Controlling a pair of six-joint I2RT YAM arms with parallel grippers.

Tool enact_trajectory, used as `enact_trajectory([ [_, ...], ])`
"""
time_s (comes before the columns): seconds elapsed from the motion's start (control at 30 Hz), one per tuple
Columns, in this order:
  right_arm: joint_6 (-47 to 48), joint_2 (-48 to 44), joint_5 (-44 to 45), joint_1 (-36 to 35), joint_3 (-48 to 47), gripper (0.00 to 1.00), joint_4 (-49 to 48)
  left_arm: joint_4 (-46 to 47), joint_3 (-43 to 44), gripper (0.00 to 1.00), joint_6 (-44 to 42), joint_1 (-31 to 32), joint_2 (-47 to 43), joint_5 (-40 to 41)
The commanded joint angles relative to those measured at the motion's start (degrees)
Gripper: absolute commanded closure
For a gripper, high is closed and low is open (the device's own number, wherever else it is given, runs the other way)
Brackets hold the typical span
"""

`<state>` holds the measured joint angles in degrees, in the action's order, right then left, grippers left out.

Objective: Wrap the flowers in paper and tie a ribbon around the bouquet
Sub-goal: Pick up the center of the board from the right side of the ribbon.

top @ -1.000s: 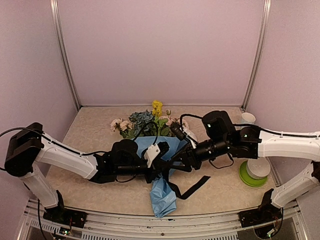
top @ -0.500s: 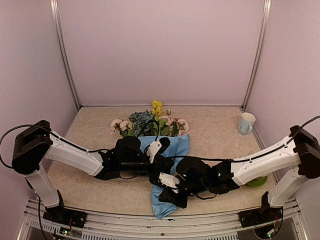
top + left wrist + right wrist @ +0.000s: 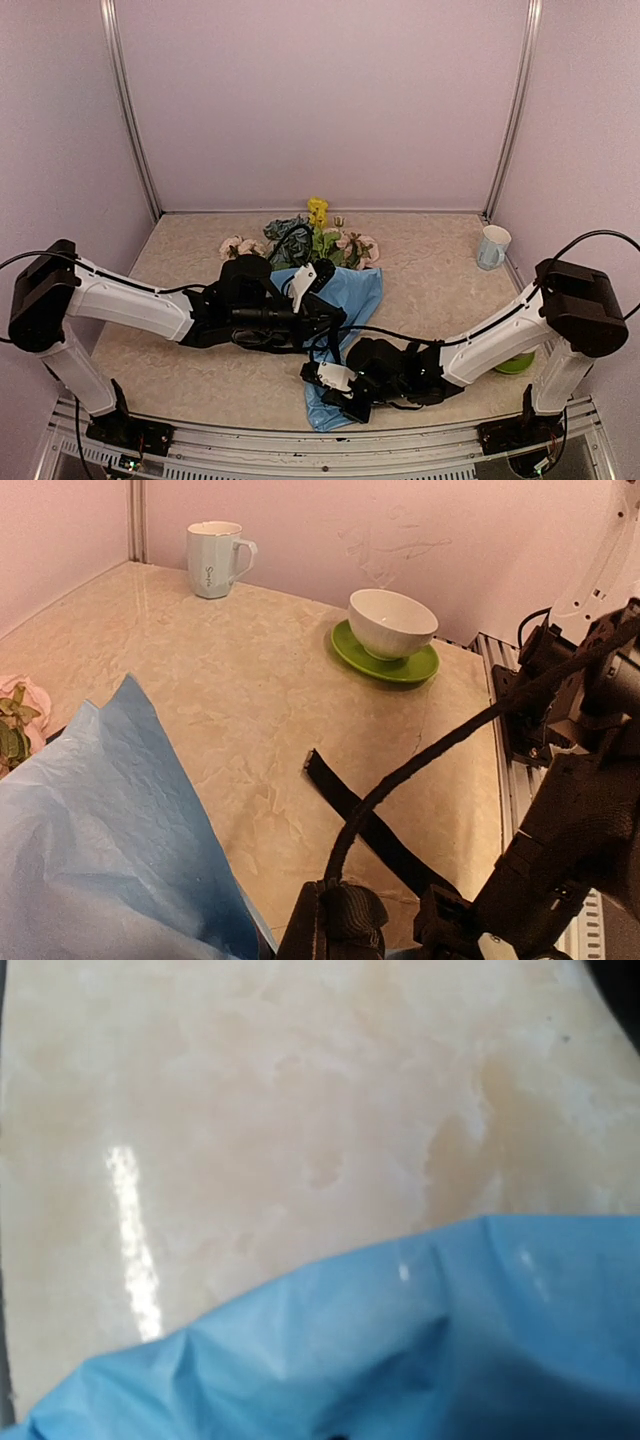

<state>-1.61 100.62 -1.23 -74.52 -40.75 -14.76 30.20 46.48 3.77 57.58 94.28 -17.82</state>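
Top view: the flowers [image 3: 310, 238] lie at the back middle of the table [image 3: 440, 280], blooms pointing at the rear wall. Their stems run toward the arms into the blue paper [image 3: 355, 290]. The paper is wrapped loosely around them, so the bouquet [image 3: 340, 300] is a floppy cone with its narrow tail reaching the front edge.

The left gripper [image 3: 325, 320] comes in from the left and sits right on the middle of the cone. It's clamped fully closed, but I can't tell if there's any paper pinched in it.

The right gripper [image 3: 340, 392] reaches in low from the right, down at the tail end of the paper. It's also closed, and its fingers are hidden, so no idea what it has, if anything. Its own camera just shows a crinkly blue edge over bare table.

The ribbon [image 3: 362, 818] shows up in the left wrist view. It lies flat on the table beside the paper, with one end free and the other running under the right arm.

A mug [image 3: 212, 558] stands in the far right corner, with a white bowl [image 3: 392, 622] on a green plate [image 3: 360, 658] nearer the front.
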Motion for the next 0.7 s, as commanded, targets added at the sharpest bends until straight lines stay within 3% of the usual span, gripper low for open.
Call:
enact_trajectory([
  [0.0,-1.59,3.89,-1.23,-0.36,4.27,0.95,4.12,1.62,3.31,1.0,-1.2,0.65,-5.68,-1.84],
  [0.37,-1.12,4.89,-2.01,-0.44,3.7,0.95,4.98,1.29,2.97,1.0,-3.66,4.28,-12.79,1.22],
  [0.67,-0.36,-4.04,-3.76,-0.45,-0.1,0.86,7.6,3.48,-1.68,1.0,-0.67,1.08,-5.72,3.61],
])
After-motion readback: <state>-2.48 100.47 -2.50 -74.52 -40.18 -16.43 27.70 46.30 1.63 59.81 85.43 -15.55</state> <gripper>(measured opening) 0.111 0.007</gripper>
